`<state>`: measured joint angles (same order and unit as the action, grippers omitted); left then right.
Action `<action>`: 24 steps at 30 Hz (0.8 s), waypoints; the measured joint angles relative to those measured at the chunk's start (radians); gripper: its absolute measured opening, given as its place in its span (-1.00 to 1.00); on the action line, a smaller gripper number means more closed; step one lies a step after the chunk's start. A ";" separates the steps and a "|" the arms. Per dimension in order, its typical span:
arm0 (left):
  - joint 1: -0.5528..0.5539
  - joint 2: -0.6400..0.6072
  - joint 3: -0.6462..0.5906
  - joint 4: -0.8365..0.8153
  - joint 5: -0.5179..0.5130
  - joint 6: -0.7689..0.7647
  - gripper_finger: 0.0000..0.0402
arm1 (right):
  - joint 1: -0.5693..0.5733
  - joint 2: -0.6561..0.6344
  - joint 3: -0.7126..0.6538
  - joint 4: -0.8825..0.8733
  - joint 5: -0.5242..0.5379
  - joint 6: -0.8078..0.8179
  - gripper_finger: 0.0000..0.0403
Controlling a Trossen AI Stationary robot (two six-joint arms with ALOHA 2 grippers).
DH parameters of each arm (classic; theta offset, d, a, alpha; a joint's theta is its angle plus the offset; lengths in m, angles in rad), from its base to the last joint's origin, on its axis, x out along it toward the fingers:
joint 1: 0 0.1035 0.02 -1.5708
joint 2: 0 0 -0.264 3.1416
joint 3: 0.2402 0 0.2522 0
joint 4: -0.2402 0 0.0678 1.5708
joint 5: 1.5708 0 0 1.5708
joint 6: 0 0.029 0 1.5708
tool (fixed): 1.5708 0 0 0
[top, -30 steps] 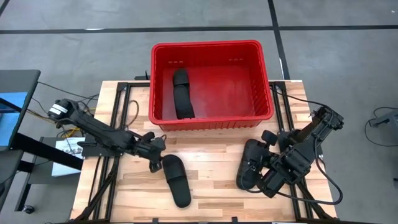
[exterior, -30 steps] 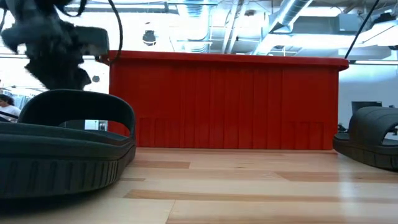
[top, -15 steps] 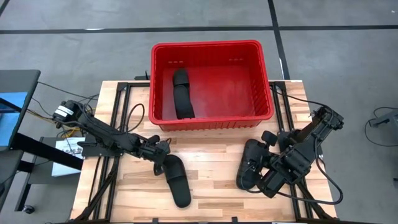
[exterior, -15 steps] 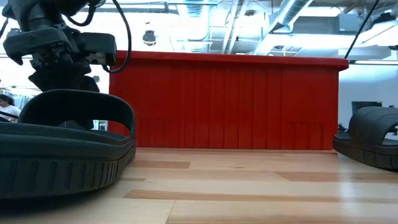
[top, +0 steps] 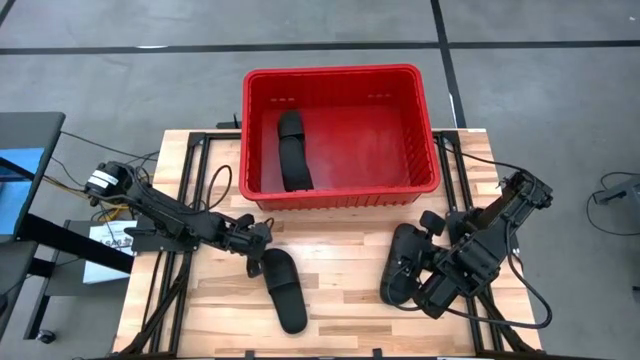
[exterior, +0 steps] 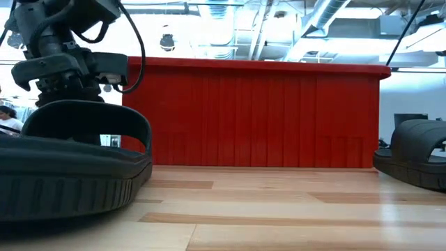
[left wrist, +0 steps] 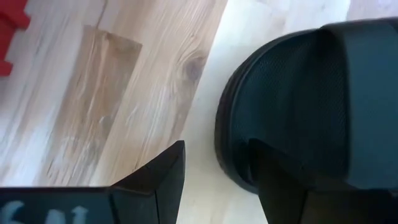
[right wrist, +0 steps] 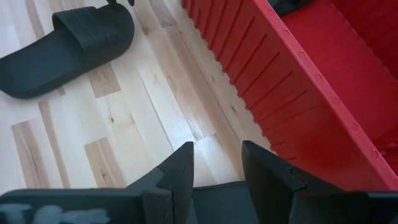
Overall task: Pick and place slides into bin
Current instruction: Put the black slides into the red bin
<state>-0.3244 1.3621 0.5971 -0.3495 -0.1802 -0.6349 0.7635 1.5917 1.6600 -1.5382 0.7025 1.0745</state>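
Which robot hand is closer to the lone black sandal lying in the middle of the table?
Left. The left gripper sits open right at that slide's end nearest the bin. The right gripper is across the table, by other slides.

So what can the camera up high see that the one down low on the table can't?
Only the high view looks inside the red bin: one black slide lies in there. It also shows the right arm's claw over the slides at the table's right side.

Only the low view shows the room behind, with ceiling pipes, and the bin's front wall side-on.

Both show the left claw open, just above the strap end of the slide on the table, and the bin itself.
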 joint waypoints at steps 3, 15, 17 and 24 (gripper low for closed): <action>0.002 0.000 -0.012 0.012 -0.003 -0.001 -0.17 | 0.000 0.000 0.000 0.004 0.000 0.000 -0.36; 0.011 0.145 -0.005 0.100 0.001 -0.022 -0.28 | 0.000 0.000 0.000 0.007 0.000 0.000 -0.36; 0.010 0.146 -0.005 0.102 0.003 -0.036 -0.47 | 0.000 0.000 0.000 0.007 0.000 0.000 -0.36; 0.013 0.099 -0.014 0.099 0.030 -0.077 -0.94 | 0.000 0.000 0.000 0.007 0.000 0.000 -0.36</action>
<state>-0.3115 1.4614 0.5829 -0.2510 -0.1507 -0.7123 0.7635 1.5917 1.6600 -1.5311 0.7029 1.0744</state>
